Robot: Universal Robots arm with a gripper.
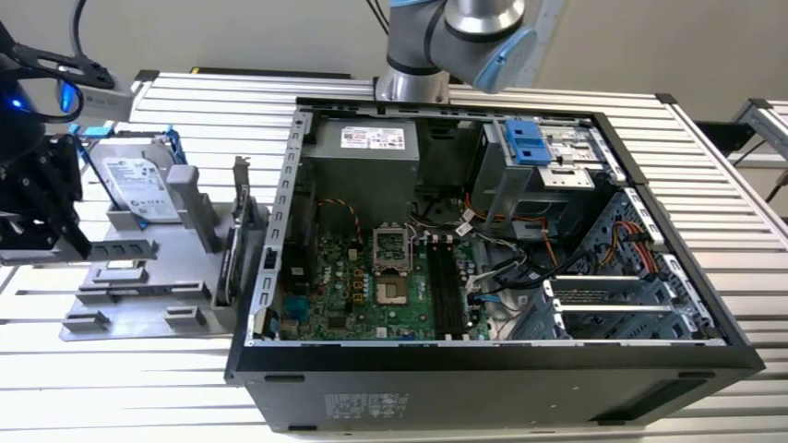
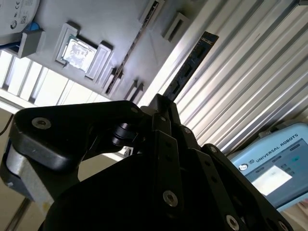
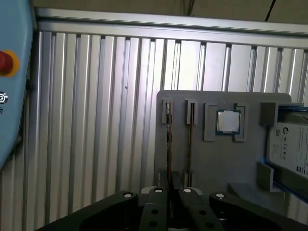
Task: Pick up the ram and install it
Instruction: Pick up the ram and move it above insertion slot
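The ram (image 2: 190, 65) is pinched in the gripper (image 2: 163, 103) at the grey tray (image 3: 211, 163).
In the second wrist view the ram juts, its flat face showing, from between fingers closed narrowly on it. The first wrist view lines it up with 1 of the tray's 2 slots, near a square chip (image 3: 227, 121). The exterior view places ram (image 1: 127, 247) and gripper (image 1: 77, 249) at its left, beside a hard drive (image 1: 129, 180) and well apart from the open computer case (image 1: 493, 369) on the ribbed tabletop (image 1: 124, 388).
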